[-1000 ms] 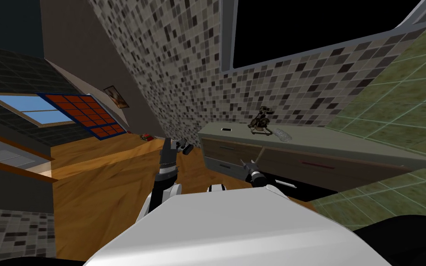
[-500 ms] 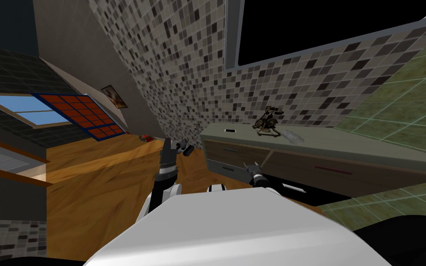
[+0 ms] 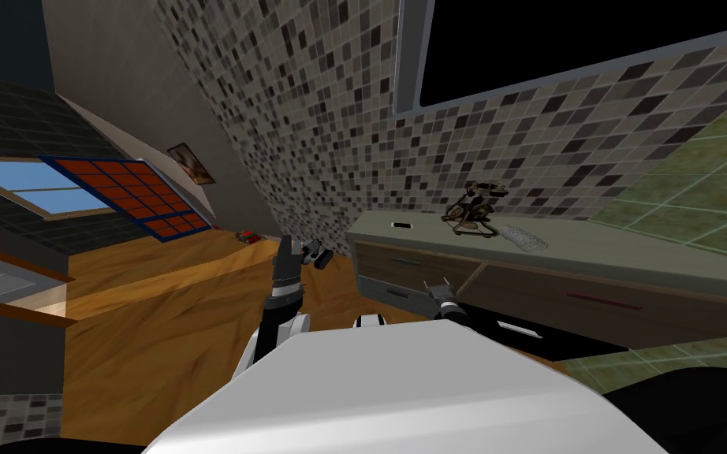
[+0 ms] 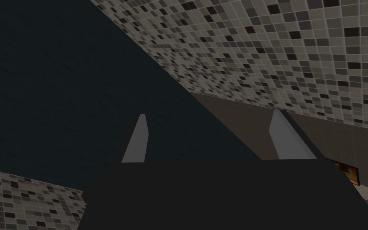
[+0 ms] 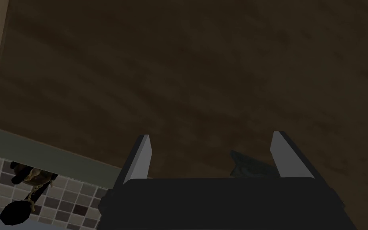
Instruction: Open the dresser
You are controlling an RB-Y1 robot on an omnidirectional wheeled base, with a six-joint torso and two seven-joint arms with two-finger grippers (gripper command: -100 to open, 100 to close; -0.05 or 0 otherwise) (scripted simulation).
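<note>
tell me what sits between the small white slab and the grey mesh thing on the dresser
A dark ornament stands between them, seen in the head view.

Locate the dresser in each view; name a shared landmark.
Head view: dresser at right, against mosaic wall.
Right wrist view: its brown front ahead of the open right gripper.
Left wrist view: open left gripper, pointing elsewhere.
Landmark: dark ornament on its top, head and right wrist.
</note>
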